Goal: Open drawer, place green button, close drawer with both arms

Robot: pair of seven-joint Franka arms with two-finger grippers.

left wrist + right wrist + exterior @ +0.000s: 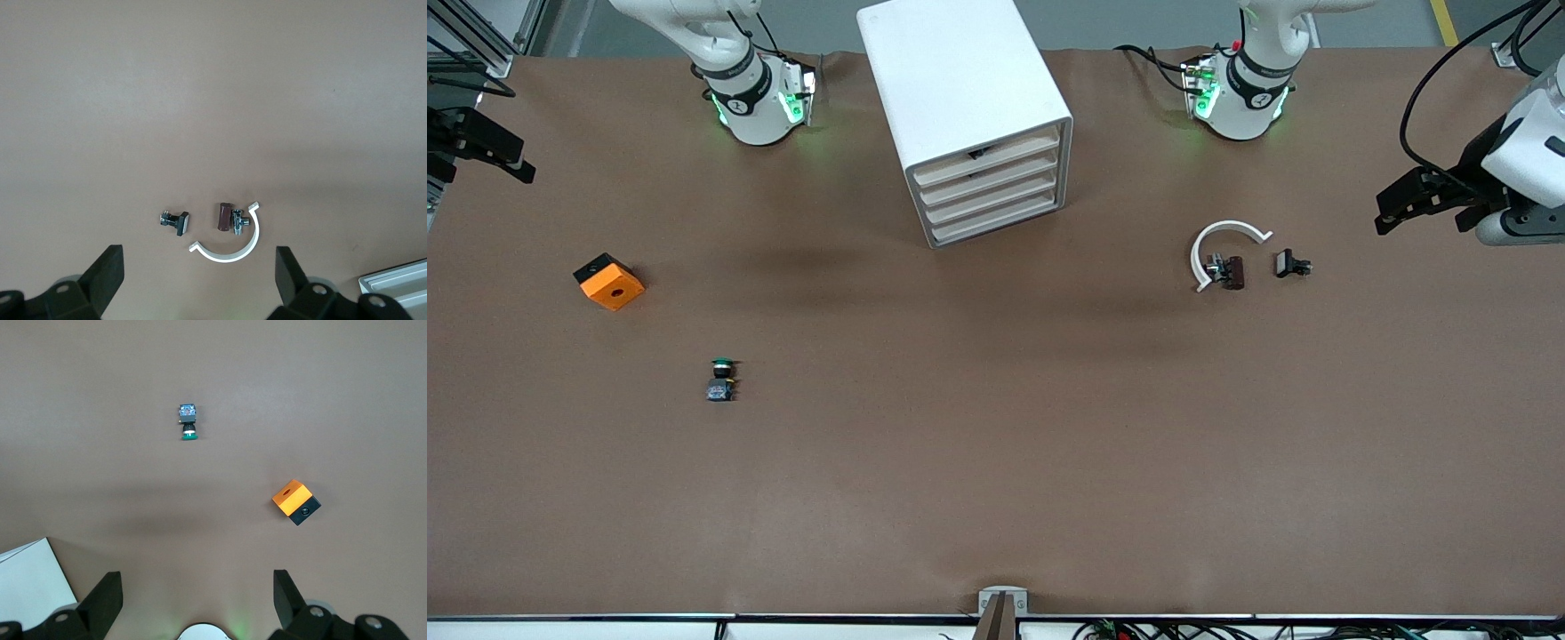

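Note:
The white cabinet stands between the two arm bases, with all four cream drawer fronts pushed in; the third drawer is shut. The green-capped button lies on the brown table toward the right arm's end, nearer the front camera than the orange cube; it also shows in the right wrist view. My right gripper hangs open and empty, high at the right arm's end of the table; its jaws stand wide. My left gripper hangs open and empty at the left arm's end.
An orange cube with a black hole lies toward the right arm's end. A white arc with small black-brown parts lies toward the left arm's end. A cabinet corner shows in each wrist view.

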